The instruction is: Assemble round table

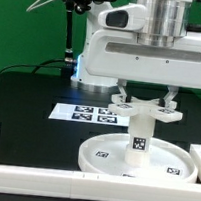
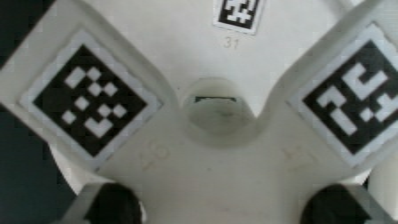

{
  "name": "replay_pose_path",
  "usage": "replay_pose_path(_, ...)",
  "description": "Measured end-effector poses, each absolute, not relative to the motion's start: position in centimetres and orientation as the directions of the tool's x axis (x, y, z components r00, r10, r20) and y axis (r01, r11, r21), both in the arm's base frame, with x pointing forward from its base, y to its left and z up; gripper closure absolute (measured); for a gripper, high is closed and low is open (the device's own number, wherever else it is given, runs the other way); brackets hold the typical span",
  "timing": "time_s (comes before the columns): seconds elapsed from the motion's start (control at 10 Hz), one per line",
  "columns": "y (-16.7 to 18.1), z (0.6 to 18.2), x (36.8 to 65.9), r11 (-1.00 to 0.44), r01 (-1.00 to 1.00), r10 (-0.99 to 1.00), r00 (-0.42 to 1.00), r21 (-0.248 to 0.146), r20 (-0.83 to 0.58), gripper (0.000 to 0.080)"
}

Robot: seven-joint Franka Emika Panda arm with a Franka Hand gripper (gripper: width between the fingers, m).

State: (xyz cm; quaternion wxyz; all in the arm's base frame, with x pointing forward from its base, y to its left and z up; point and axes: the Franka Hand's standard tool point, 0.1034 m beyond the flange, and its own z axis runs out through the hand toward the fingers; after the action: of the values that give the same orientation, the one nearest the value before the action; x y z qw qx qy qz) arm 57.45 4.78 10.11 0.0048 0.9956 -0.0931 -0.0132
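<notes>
Your gripper [image 1: 142,96] grips the cross-shaped base [image 1: 141,109] flat, fingers closed on it, directly over the cylinder leg [image 1: 139,141], which stands upright, long axis vertical, on the round disc [image 1: 103,152]. White border blocks [image 1: 40,177] fence the disc closely.

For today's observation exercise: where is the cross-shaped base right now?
In the exterior view the cross-shaped base sits on top of the upright cylinder leg, which stands on the round disc, directly under the gripper.
</notes>
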Motion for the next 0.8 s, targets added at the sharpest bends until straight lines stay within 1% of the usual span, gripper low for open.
replay_pose_path(0.2,4.76,10.1,57.46,-0.942,-0.334,-0.334,0.942,0.014,-0.024,0.0354)
replay_pose_path(0.4,4.78,10.1,57.45,-0.9,-0.435,-0.435,0.9,0.015,-0.023,0.0354)
replay_pose_path(0.5,4.81,10.1,57.46,-0.861,-0.508,-0.508,0.861,0.015,-0.022,0.0354)
replay_pose_path(0.6,4.77,10.09,57.46,-0.808,-0.589,-0.589,0.807,0.01,-0.022,0.0354)
replay_pose_path(0.8,4.65,10.05,57.42,-0.666,-0.746,-0.745,0.666,-0.017,-0.031,0.0354)
